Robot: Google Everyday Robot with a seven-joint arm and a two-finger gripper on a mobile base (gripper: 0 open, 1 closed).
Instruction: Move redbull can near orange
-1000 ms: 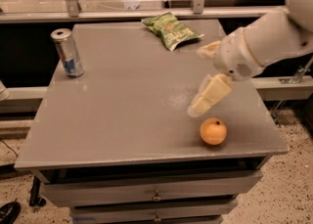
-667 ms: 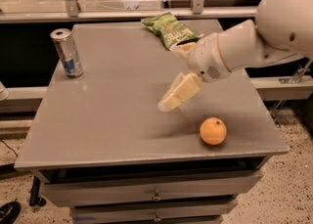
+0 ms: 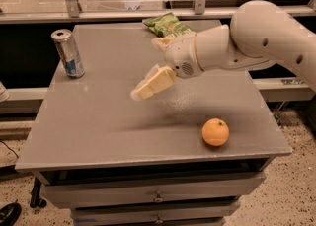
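The redbull can stands upright at the far left of the grey table; it is silver with blue and red markings low down. The orange lies near the table's front right edge. My gripper hangs above the middle of the table, between the can and the orange and well apart from both. Its cream-coloured fingers point left and down. It holds nothing that I can see.
A green snack bag lies at the table's back edge, partly behind my white arm. Drawers sit under the tabletop. A glass railing runs behind the table.
My arm has swung left across the table, from beside the orange to over the table's middle, closer to the can. The can and orange have not moved.
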